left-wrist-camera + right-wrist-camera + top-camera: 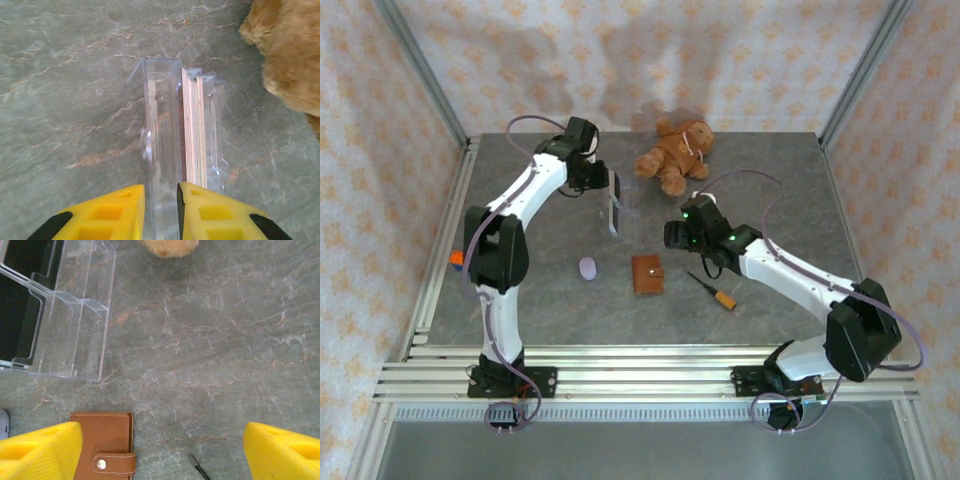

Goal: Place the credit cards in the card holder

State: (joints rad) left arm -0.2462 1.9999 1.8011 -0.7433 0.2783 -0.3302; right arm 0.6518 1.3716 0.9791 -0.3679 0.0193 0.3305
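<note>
A clear acrylic stand (620,210) sits mid-table with the credit cards (194,130) standing on edge in its slot; two dark cards show through the plastic. My left gripper (161,212) hovers right at the stand's far end, its yellow fingers a narrow gap apart around a clear wall, the cards just beside the right finger (210,210). From above, the left gripper (605,182) is at the stand's far end. The card holder (647,273), a brown snap-tab wallet (102,445), lies closed on the table. My right gripper (162,450) hangs wide open above the table beside the wallet, holding nothing.
A brown teddy bear (675,155) lies at the back, close to the stand's right side (290,55). A small lilac object (587,267) rests left of the wallet. A screwdriver with an orange handle (717,291) lies right of it.
</note>
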